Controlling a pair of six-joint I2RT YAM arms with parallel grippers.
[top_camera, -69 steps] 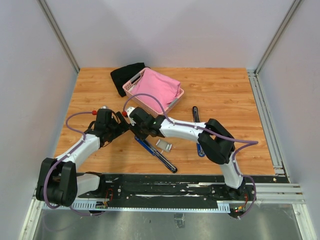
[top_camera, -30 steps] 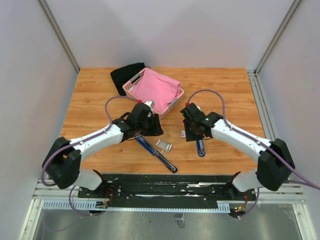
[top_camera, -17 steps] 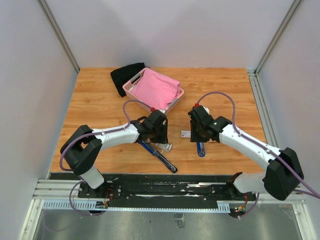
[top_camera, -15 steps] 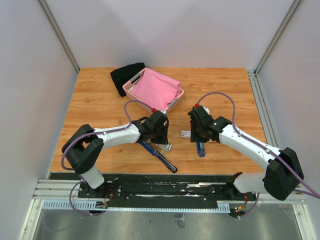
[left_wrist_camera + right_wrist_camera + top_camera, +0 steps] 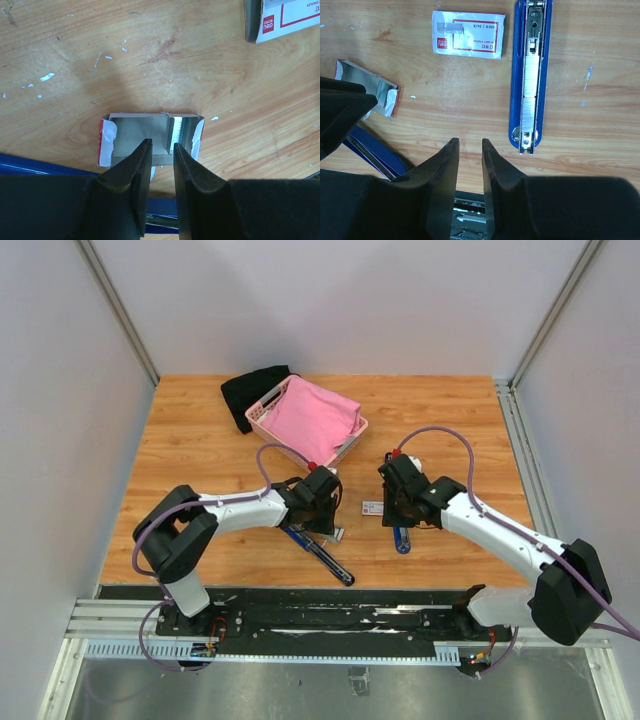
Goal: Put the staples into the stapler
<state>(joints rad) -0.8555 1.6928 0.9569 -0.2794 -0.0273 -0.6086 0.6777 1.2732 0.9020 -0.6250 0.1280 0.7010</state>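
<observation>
The staples (image 5: 178, 131) lie as a shiny strip in an open white-and-red tray (image 5: 150, 132), also seen as the tray (image 5: 333, 533) and the tray (image 5: 370, 92). My left gripper (image 5: 160, 145) hovers at the tray's near end, jaws a narrow gap apart with nothing seen between them. It shows as the left gripper (image 5: 325, 518). The white carton (image 5: 468, 34) with red print lies flat beside it. An open blue stapler (image 5: 530, 75) shows its metal channel, right of my right gripper (image 5: 468, 142), which is mostly shut and empty above bare wood.
A second long blue-and-black stapler (image 5: 318, 552) lies just below the tray, under my left gripper. A pink basket (image 5: 305, 420) with pink cloth and a black cloth (image 5: 255, 390) sit at the back. Metal rails (image 5: 520, 440) run along the right edge.
My left arm has swung right and settled over the tray, and its jaws have narrowed. The right arm has shifted well to the right, beside the carton.
</observation>
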